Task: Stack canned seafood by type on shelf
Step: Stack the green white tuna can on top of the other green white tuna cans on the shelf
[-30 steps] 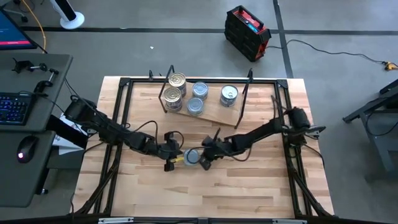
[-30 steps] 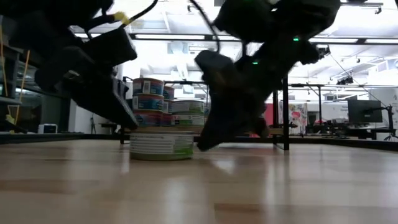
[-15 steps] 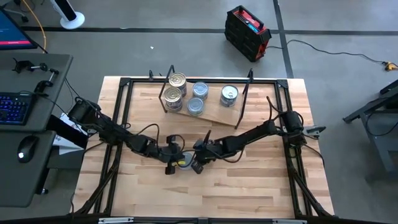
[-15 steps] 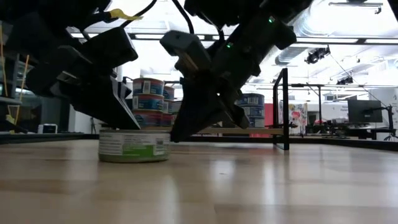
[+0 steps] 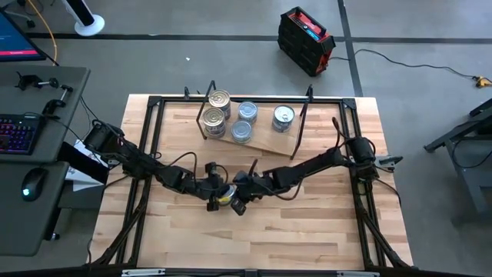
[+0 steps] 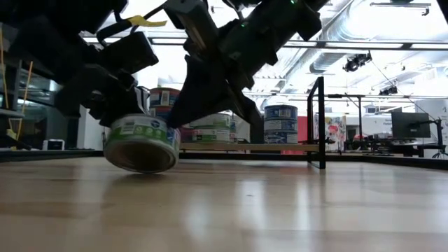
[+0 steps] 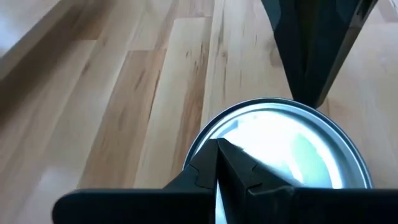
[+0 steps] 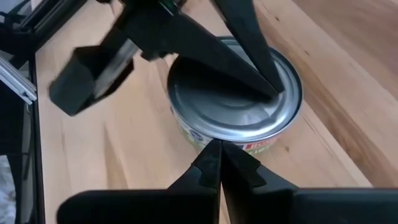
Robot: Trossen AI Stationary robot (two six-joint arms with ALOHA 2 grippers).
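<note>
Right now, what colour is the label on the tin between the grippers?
Green and white on the tin, clearest in the low view.

You are working in a robotics lab, not a home or shop. Take the wooden table (image 5: 254, 238) as your landmark: a black metal frame (image 5: 154, 101) runs around it, and it stands on a bare grey concrete floor (image 5: 192, 46). Left of the table sits a grey desk (image 5: 31, 165) with a lit keyboard (image 5: 17, 131) and a mouse (image 5: 29, 183) (a monitor corner shows above them). Beyond the table's far edge, a red-and-black case (image 5: 305, 31) lies on the floor with a cable (image 5: 415, 63) trailing past. Looking level across the table, you see exposed ceiling ducts (image 6: 350, 24), strip lights (image 6: 392, 5) and another monitor (image 6: 410, 126).
</note>
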